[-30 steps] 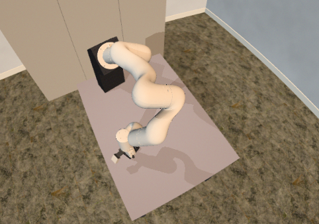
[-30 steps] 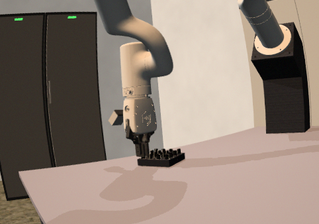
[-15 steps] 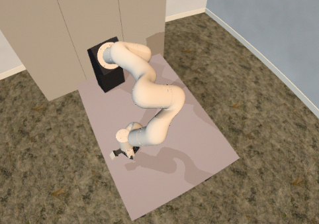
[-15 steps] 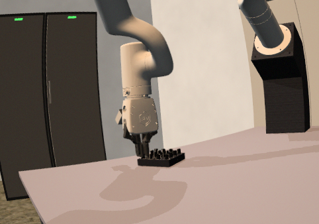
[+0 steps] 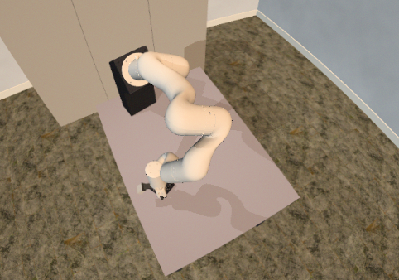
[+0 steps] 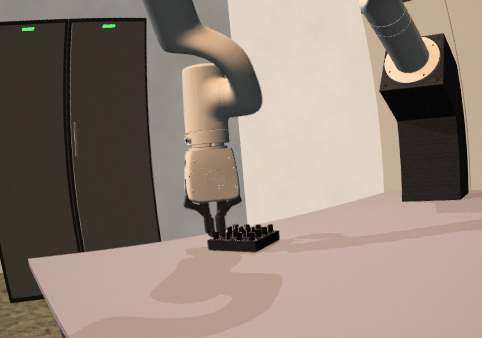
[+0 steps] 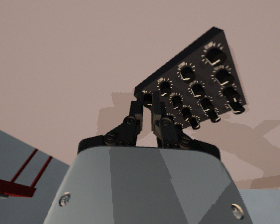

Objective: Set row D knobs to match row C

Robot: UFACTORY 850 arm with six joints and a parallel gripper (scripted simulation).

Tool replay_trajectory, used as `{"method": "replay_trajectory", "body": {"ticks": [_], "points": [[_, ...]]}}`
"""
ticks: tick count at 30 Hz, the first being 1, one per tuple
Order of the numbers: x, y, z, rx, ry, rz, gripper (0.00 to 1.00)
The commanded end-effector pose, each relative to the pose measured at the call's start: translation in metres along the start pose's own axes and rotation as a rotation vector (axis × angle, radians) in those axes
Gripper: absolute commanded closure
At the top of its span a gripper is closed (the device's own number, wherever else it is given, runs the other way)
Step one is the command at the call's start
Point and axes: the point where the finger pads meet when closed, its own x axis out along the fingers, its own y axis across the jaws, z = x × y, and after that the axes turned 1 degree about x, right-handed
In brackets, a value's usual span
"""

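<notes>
The black knob box (image 6: 232,245) (image 7: 181,56) lies flat on the table with rows of black knobs, each in a ring of pale marks. My gripper (image 6: 215,232) (image 7: 147,100) points down at one corner of the box, its fingers close together on either side of a corner knob (image 6: 216,236) (image 7: 147,99). It looks shut on that knob. The fingers hide part of the knob and some neighbours, and its white line cannot be made out. The printed names and the socket are not readable, so I cannot tell which knob it is. In the top view the arm largely hides the box.
The pinkish table (image 5: 145,146) (image 6: 360,276) carries the box near one long edge. The arm's black pedestal (image 5: 141,98) (image 6: 431,161) stands at the table's far end. Other knobs stand close around the fingers.
</notes>
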Motion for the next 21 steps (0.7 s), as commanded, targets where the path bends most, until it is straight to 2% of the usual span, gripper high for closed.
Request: {"method": "replay_trajectory", "body": {"ticks": [1,21], "points": [[-0.0003,-0.0005,-0.0001,0.117,-0.003,0.006,0.92],[-0.0003,-0.0005,-0.0001,0.559,-0.002,0.007,0.92]]}}
